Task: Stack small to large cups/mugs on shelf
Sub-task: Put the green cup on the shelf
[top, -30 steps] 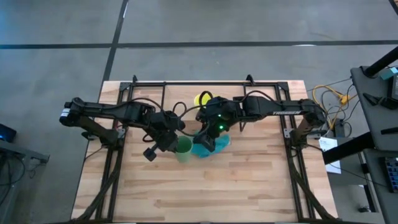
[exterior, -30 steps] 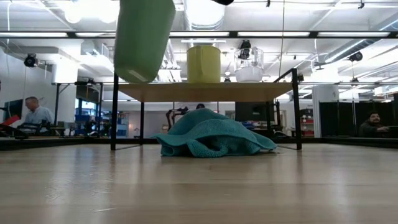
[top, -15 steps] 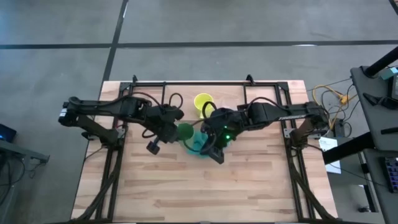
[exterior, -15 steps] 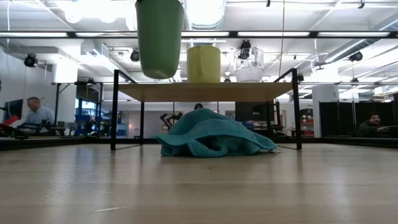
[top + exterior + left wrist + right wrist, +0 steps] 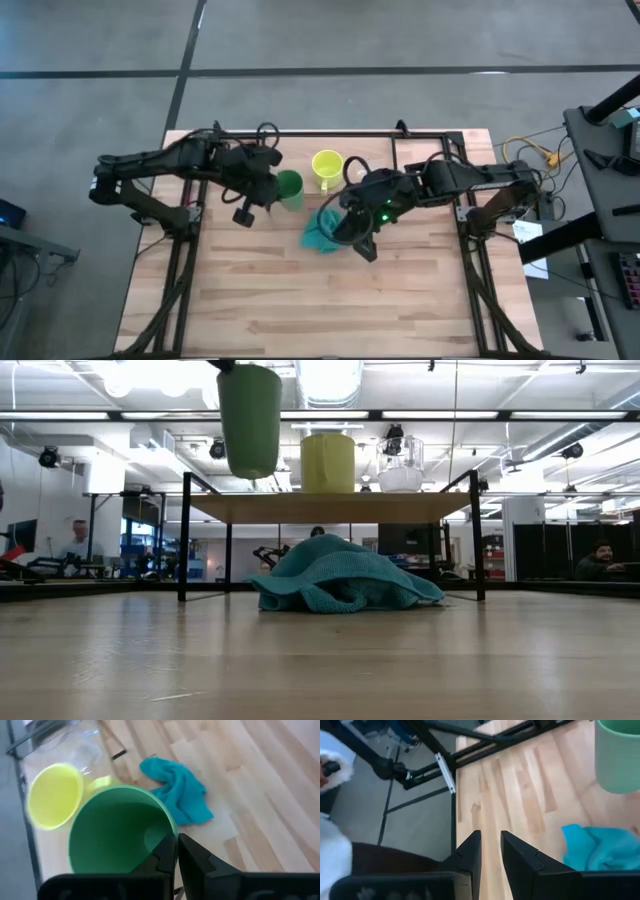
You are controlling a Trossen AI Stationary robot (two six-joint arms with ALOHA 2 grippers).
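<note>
The left gripper (image 5: 262, 192) hangs above the left part of the bench (image 5: 250, 300), its jaws clamped on the rim of the green cup (image 5: 289, 189); in the left wrist view the two dark fingers (image 5: 167, 852) pinch the cup's wall, one inside and one outside. In the low view the green cup (image 5: 250, 420) is held in the air, upright, its base above the level of the shelf (image 5: 330, 507) top and near the shelf's left end. To its right the yellow mug (image 5: 327, 462) stands on the shelf, and further right the clear glass cup (image 5: 400, 465) stands on the same plank, just beside the mug. From above, the yellow mug (image 5: 327, 166) sits close to the green cup with its handle turned toward the front of the bench. In front of the shelf, the teal cloth (image 5: 340, 575) lies crumpled on the bench. The right gripper (image 5: 357, 236) is over the cloth's right edge, and in the right wrist view its jaws stand slightly apart with nothing between them, bare bench planks ahead and the teal cloth (image 5: 607, 847) off to one side.
</note>
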